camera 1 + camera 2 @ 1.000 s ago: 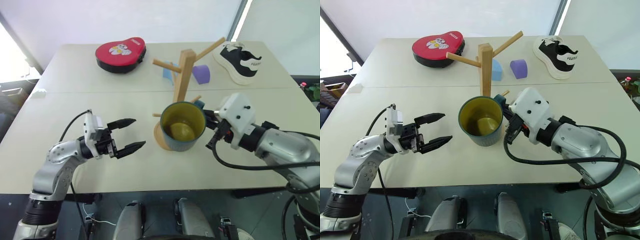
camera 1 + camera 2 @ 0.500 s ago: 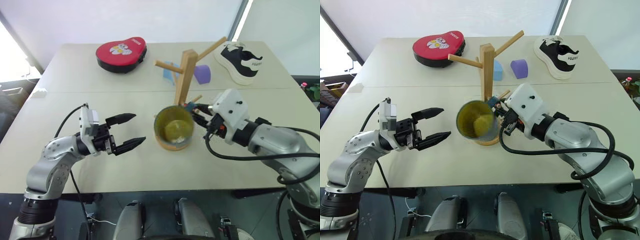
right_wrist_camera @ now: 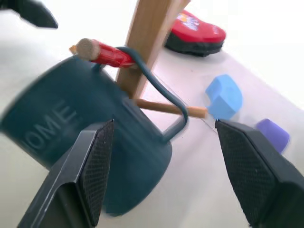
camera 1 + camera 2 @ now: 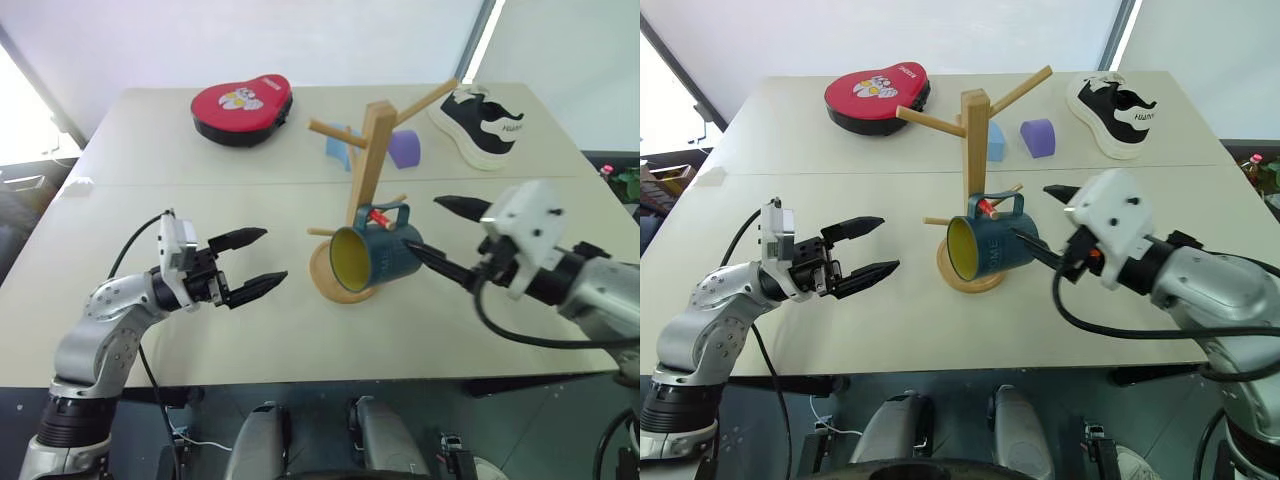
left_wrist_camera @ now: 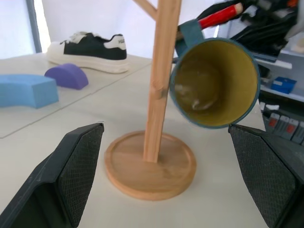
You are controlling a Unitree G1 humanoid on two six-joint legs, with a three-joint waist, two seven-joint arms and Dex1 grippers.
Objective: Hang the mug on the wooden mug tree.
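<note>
Right wrist view – glossy teal mug (image 3: 71, 137), loop handle

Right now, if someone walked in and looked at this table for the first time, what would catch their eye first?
Most likely the mug, hanging by its handle from the red-tipped peg of the wooden mug tree at mid-table, its yellow inside facing the robot's left. Next, the two grippers flanking it with fingers spread: the right gripper close beside the mug, the left gripper farther off. At the far edge lie a red pad and a black-and-white sneaker.
</note>
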